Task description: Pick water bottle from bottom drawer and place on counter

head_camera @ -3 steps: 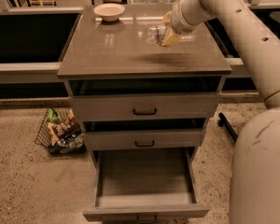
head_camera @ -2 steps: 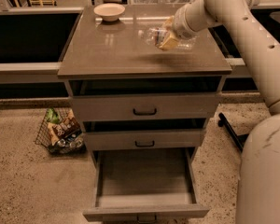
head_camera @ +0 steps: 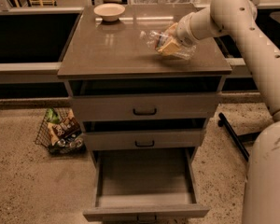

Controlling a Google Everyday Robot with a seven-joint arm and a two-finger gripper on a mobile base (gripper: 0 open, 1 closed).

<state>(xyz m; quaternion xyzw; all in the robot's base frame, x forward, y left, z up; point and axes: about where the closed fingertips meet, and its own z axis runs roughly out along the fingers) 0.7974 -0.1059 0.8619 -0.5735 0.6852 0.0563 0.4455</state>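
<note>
My gripper [head_camera: 167, 44] is opening around the middle of the water bottle [head_camera: 148, 36], its tan fingers [head_camera: 170, 42] beside the clear plastic on either side. The opening between them is only as wide as the bottle itself. I have nothing else in my grasp.

The water bottle lies close to flat in my grip, not upright. Its long axis runs from the far left of my gripper to the near right, so one clear end sticks out on each side of my fingers. I cannot tell which end carries the cap.

The bottle is low over the right half of the counter [head_camera: 112, 50], toward the front edge. I cannot tell whether it touches the glossy top or hangs just above it.

Well to the far left of my gripper, a shallow bowl [head_camera: 109, 11] sits at the back of the counter.

Below my gripper, the 2 upper drawers [head_camera: 144, 107] stand slightly ajar. Lowest of all, the bottom drawer [head_camera: 144, 178] is pulled far out, showing its plain grey floor.

Down to the left, a wire basket [head_camera: 60, 132] of packets stands on the speckled floor [head_camera: 23, 171] beside the cabinet.
</note>
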